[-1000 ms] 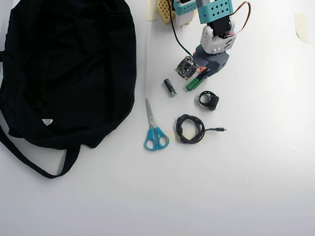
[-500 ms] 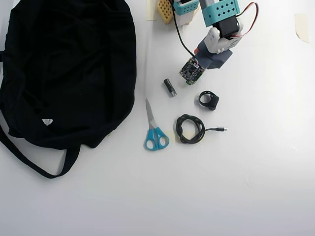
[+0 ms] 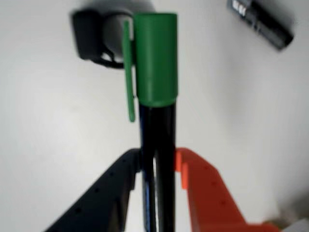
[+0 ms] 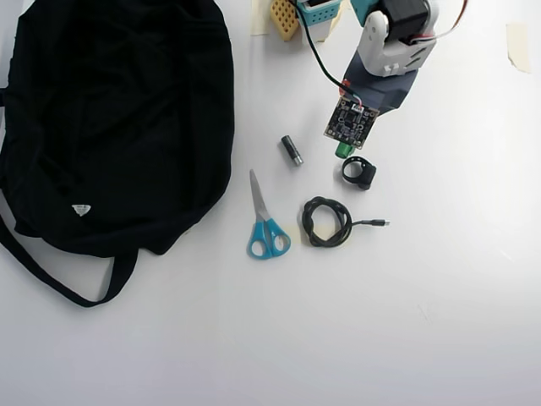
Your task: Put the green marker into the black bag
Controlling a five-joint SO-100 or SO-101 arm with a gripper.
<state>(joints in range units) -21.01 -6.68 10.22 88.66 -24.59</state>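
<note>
In the wrist view my gripper is shut on the green marker. Its black finger is on the left of the black barrel and its orange finger on the right. The green cap points away from the gripper toward the white table. In the overhead view only the marker's green cap shows under the wrist's circuit board. The black bag lies at the far left, well apart from the gripper, with its strap trailing toward the front.
A grey-black battery lies left of the gripper and also shows in the wrist view. A black ring-shaped piece lies just below the cap. Blue-handled scissors and a coiled black cable lie between gripper and front edge.
</note>
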